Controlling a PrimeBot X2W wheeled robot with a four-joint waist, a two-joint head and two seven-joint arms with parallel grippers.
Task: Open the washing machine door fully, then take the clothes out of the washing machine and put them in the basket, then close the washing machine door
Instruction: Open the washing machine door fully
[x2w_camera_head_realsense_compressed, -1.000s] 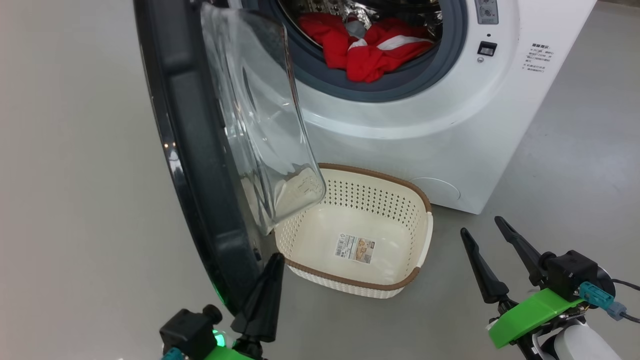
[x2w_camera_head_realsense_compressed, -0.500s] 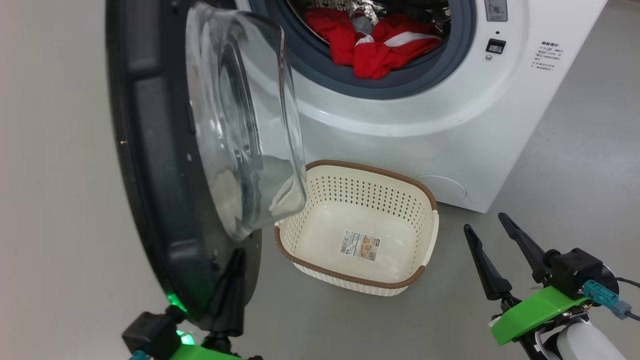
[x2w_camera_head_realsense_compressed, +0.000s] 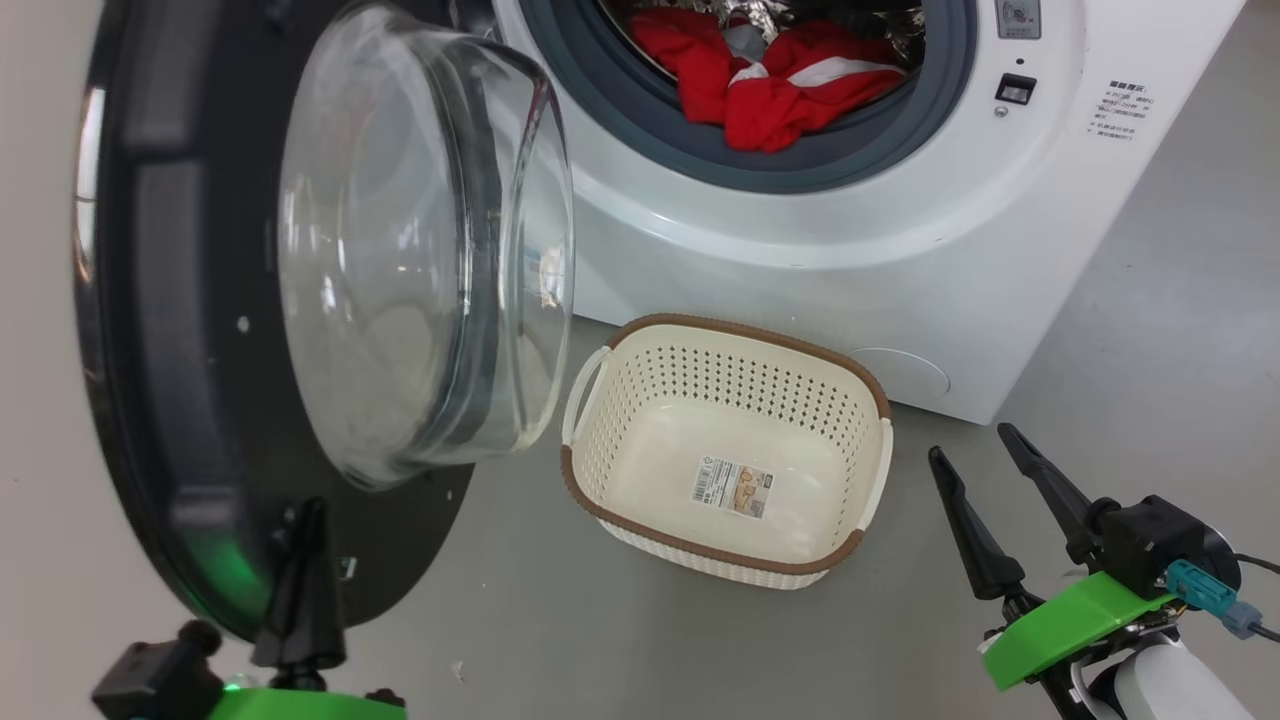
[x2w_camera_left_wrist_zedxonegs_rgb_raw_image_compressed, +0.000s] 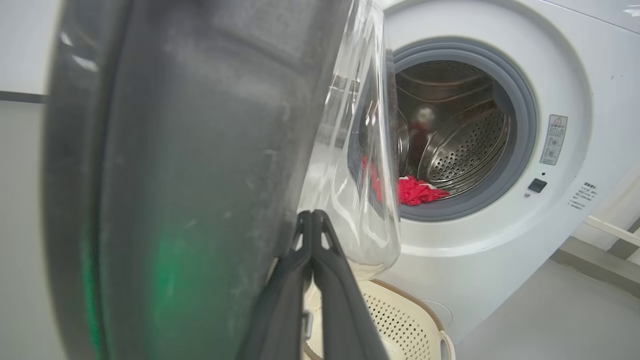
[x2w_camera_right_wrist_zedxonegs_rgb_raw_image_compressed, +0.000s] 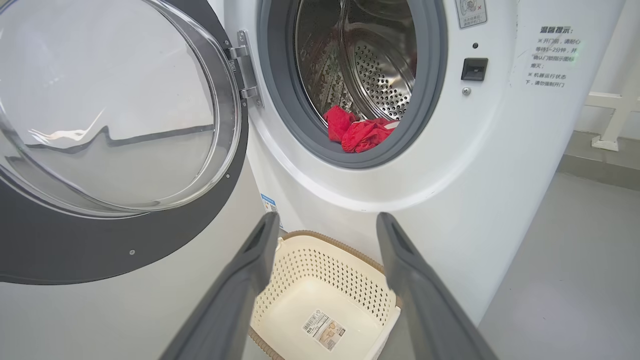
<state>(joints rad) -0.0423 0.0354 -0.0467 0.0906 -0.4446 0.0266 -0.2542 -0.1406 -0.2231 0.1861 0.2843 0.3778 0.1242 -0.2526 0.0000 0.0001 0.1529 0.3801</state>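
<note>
The washing machine door (x2w_camera_head_realsense_compressed: 150, 300) stands swung out to the left, its black rim and clear glass bowl (x2w_camera_head_realsense_compressed: 420, 250) facing me. My left gripper (x2w_camera_head_realsense_compressed: 312, 505) is shut, its fingers lying against the lower inner rim of the door (x2w_camera_left_wrist_zedxonegs_rgb_raw_image_compressed: 175, 175); in the left wrist view this gripper (x2w_camera_left_wrist_zedxonegs_rgb_raw_image_compressed: 312, 215) has nothing between its fingers. The red clothes (x2w_camera_head_realsense_compressed: 770, 90) lie at the front of the drum of the washing machine (x2w_camera_head_realsense_compressed: 850, 230). On the floor below stands the cream basket (x2w_camera_head_realsense_compressed: 720, 330), holding nothing. My right gripper (x2w_camera_head_realsense_compressed: 970, 443) hangs open to the basket's right, pointing at the basket (x2w_camera_right_wrist_zedxonegs_rgb_raw_image_compressed: 320, 270) and the clothes (x2w_camera_right_wrist_zedxonegs_rgb_raw_image_compressed: 360, 132).
Grey floor (x2w_camera_head_realsense_compressed: 1150, 300) stretches to the right of the machine. The door hinge (x2w_camera_right_wrist_zedxonegs_rgb_raw_image_compressed: 245, 67) sits on the left of the opening and the latch slot (x2w_camera_head_realsense_compressed: 1013, 90) on the right. A white rail (x2w_camera_right_wrist_zedxonegs_rgb_raw_image_compressed: 615, 125) stands beyond the machine's right side.
The door has swung further open to the left, and my left gripper has gone left with it. The head view has shifted slightly. The right gripper has stayed put.
</note>
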